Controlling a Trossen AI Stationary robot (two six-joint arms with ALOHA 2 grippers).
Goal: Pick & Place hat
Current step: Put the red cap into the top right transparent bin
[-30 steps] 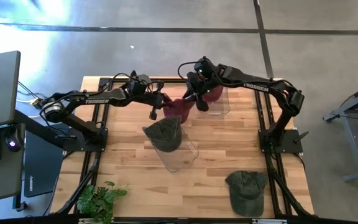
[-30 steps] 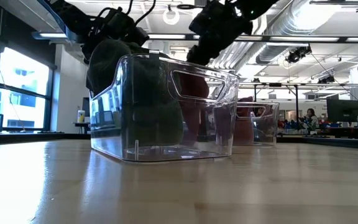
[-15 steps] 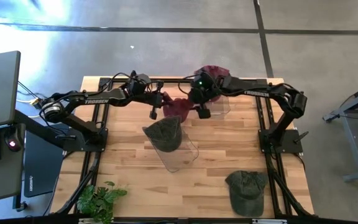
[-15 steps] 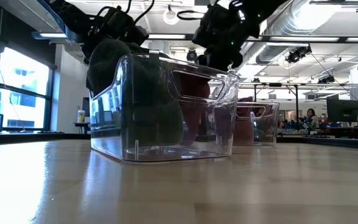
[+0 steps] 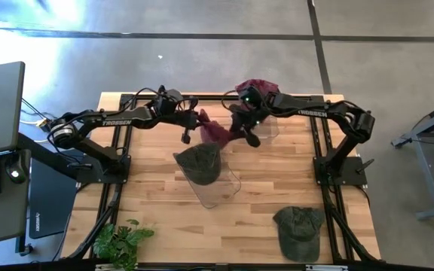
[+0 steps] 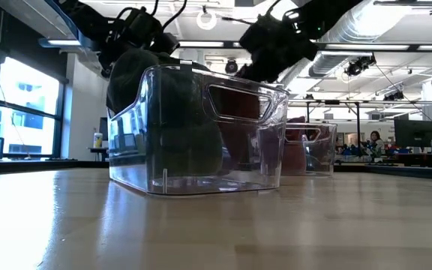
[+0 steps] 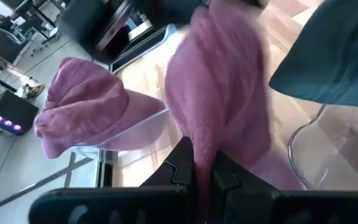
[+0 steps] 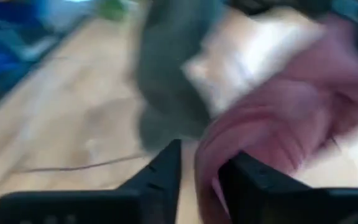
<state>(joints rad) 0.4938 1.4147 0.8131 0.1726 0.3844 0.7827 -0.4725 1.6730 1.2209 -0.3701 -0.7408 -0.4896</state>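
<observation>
A maroon hat (image 5: pixel 214 132) hangs in the air between my two grippers, above the far end of a clear bin (image 5: pixel 218 184) that has a green hat (image 5: pixel 200 162) resting in it. My left gripper (image 5: pixel 197 120) is shut on the maroon hat's left part. My right gripper (image 5: pixel 246 129) is partly open around its right part. A second maroon hat (image 5: pixel 255 88) is draped over the rim of a far clear bin (image 5: pixel 268 126). Another green hat (image 5: pixel 300 226) lies on the table's near right. My left gripper (image 7: pixel 204 171) pinches a gathered fold of the maroon hat's cloth (image 7: pixel 205 146) between its two fingers, coming level from the table's left. The hat is lifted clear and hangs below and beyond the fingers. My right gripper (image 8: pixel 207 177) has a fold of the maroon hat (image 8: pixel 211 155) between its fingers, coming from the right. The view is blurred, so which part it holds cannot be told.
The two clear bins stand close together at mid table and the far side. A potted plant (image 5: pixel 119 241) sits at the near left corner. Bare wood lies along the near edge and to the left (image 5: pixel 157 218). A laptop and keyboard are off the table's left.
My right gripper has moved a little toward the near side and down at the maroon hat's right side, uncovering the second maroon hat on the far bin's rim. The maroon hat held by my left gripper has stayed roughly where it was.
</observation>
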